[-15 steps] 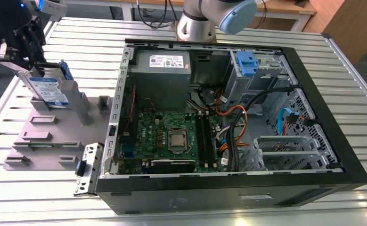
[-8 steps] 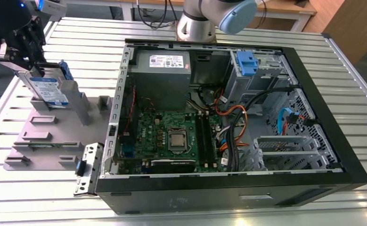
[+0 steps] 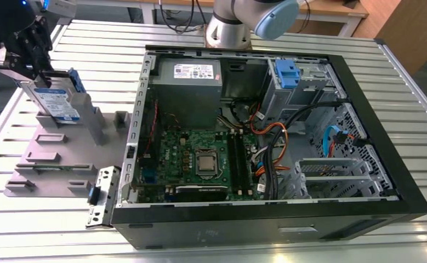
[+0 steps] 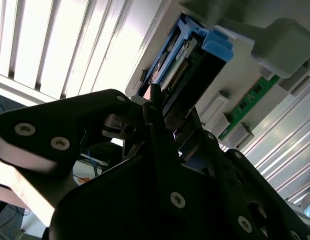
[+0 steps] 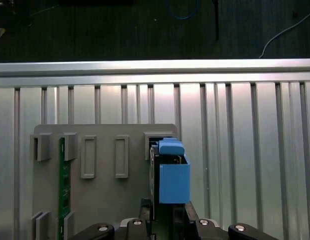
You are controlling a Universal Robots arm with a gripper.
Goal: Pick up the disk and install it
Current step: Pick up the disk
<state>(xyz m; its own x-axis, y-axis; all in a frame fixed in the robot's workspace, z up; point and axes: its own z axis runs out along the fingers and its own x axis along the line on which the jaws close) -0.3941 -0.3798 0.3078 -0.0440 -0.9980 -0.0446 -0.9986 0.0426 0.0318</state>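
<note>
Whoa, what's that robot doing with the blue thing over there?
A robot arm has its tool right at the disk, a silver drive in a blue frame. The disk stands upright in a grey holder on the metal table, beside an open computer case. The disk is not in the computer yet. Whether the tool is squeezing the disk cannot be told.

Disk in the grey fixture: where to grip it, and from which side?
Best bet: grip the disk across its flat faces near the free top edge, coming from above. It stands on edge in the grey fixture, with the blue carrier handle on one end.
</note>
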